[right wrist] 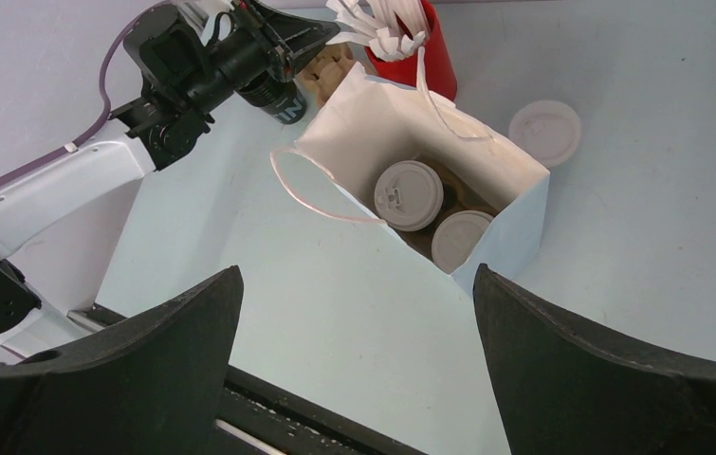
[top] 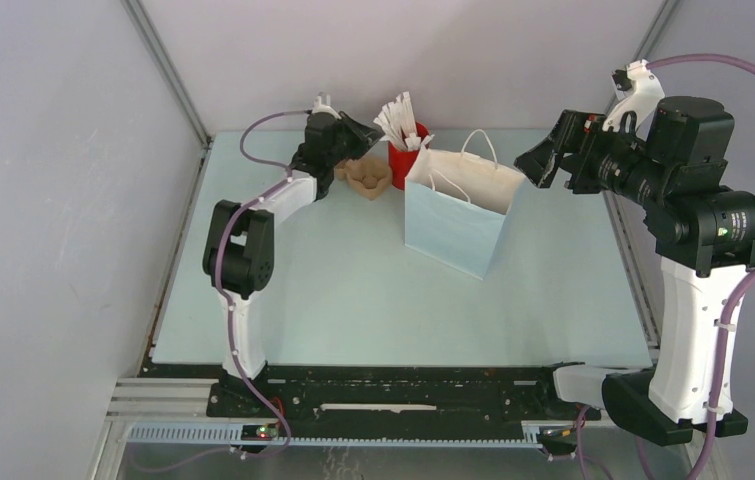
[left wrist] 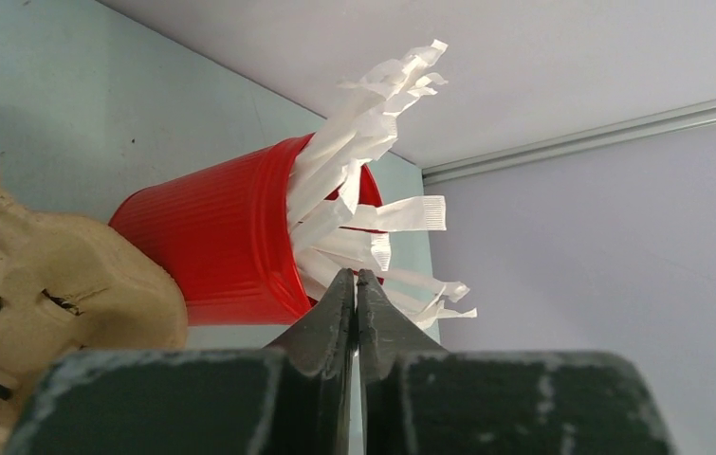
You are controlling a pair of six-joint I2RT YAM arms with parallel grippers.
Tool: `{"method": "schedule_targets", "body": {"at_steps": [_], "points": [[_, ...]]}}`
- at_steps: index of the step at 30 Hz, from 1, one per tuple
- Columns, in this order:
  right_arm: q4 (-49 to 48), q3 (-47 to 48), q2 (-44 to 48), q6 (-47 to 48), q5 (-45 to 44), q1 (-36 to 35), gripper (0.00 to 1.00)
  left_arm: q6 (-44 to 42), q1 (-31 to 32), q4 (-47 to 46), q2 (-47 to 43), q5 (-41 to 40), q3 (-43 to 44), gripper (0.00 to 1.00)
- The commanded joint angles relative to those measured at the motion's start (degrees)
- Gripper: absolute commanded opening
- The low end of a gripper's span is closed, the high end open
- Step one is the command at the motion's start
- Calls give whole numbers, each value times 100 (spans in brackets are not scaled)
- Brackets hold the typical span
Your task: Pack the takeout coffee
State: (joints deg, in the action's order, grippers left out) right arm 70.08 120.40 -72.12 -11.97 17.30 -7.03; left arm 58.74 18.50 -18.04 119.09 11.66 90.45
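Coffee [right wrist: 409, 194] found upright inside bag [top: 458, 215], white lid up, second lidded cup [right wrist: 461, 237] just beside it. Loose lid [right wrist: 545, 131] flat on table [top: 353, 290] outside the bag.

Right gripper [right wrist: 356, 275] spread wide, empty, poised above and to the right of the bag mouth; coffee below and ahead of it.

Left gripper [left wrist: 357, 281] pressed together at the straws [left wrist: 363, 180] standing in red cup [left wrist: 221, 237]. Wrapper nipped between the tips or not: cannot tell.

Straws directly ahead of those tips, touching or nearly so; long axes rising out of the cup, fanned mostly toward the left gripper. Carrier [left wrist: 31, 284] just beside the cup on its other side.

Judged: left arm nearer the straws, right arm nearer the bag; bag just beside the cup, hence a short carry across.

Writing: white letters on dark can behind left gripper, unreadable. Bag plain. Lid embossing illegible.
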Motion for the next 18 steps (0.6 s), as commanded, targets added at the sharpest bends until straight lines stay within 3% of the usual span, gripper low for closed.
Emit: {"method": "schedule_targets", "body": {"at_steps": [1, 18], "points": [[-118, 63, 35, 63, 115, 44, 100, -266, 13, 262, -94, 92, 530, 2], [-147, -25, 51, 45, 211, 44, 100, -388, 92, 909, -441, -138, 1201, 0]]}}
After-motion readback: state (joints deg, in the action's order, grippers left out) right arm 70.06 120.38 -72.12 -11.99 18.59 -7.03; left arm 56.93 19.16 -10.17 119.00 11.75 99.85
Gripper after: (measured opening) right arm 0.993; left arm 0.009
